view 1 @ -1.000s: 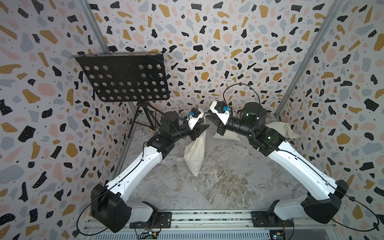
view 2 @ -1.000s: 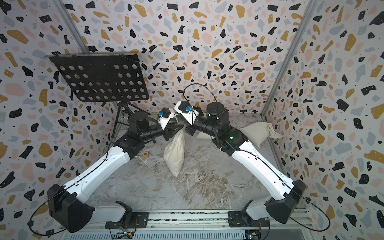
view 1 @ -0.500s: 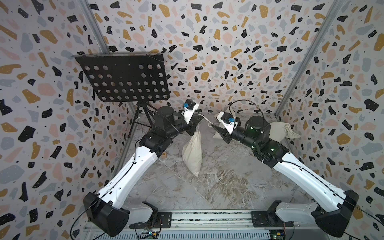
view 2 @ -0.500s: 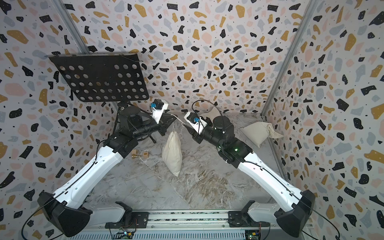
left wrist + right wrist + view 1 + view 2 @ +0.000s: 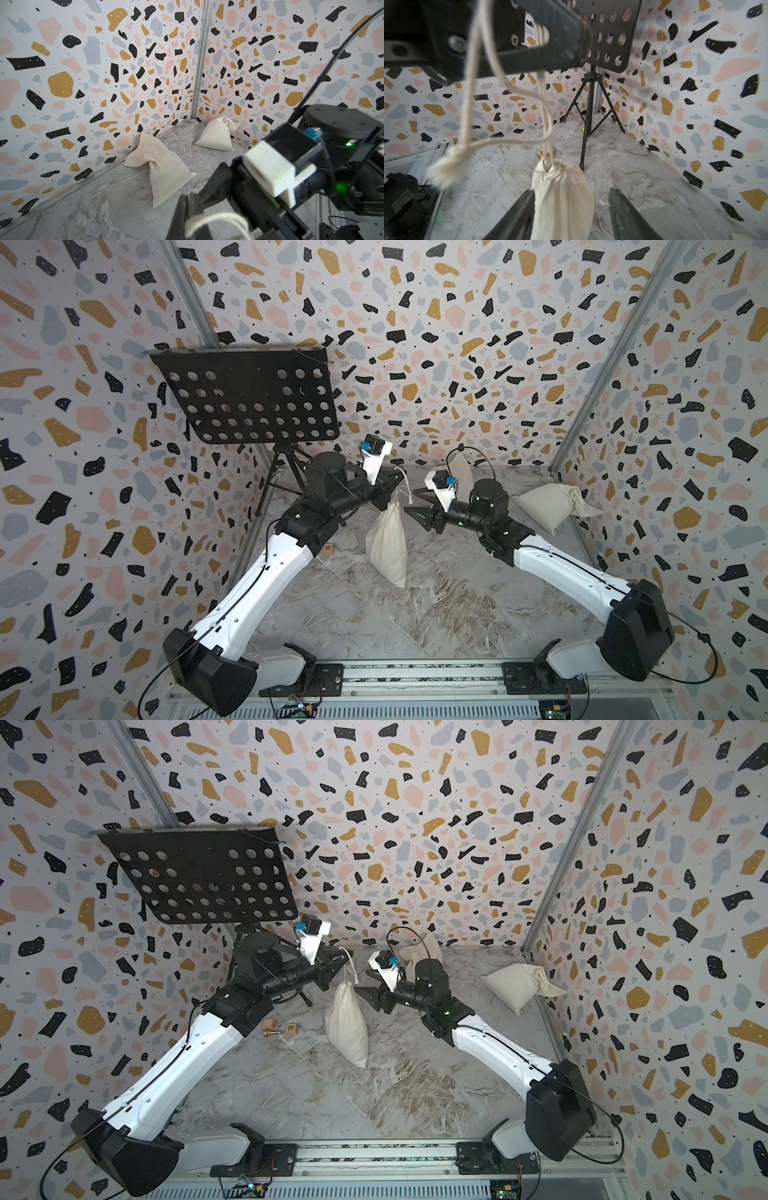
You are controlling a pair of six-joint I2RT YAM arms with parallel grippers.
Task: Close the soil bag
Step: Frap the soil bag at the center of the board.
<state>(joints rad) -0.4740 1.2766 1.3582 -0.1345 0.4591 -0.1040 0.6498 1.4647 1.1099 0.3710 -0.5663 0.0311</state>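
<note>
A: The bag [image 5: 388, 539]?
B: Matt cream cloth, creased. Its cord [image 5: 446, 166] is rough twisted string.
A: And the stand [image 5: 249, 377]?
B: Black metal, matt, punched with holes. The floor [image 5: 415, 614] looks like smooth marbled sheet, the walls [image 5: 457, 323] are smooth printed panels, and the arm shells [image 5: 266, 585] are glossy white plastic.

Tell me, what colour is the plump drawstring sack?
Cream-white. The plump cloth drawstring sack shows best in the right wrist view.

Cream soil bag [image 5: 388, 545], black perforated stand [image 5: 241, 362], terrazzo-speckled walls [image 5: 457, 290], grey marbled floor [image 5: 415, 614]
</note>
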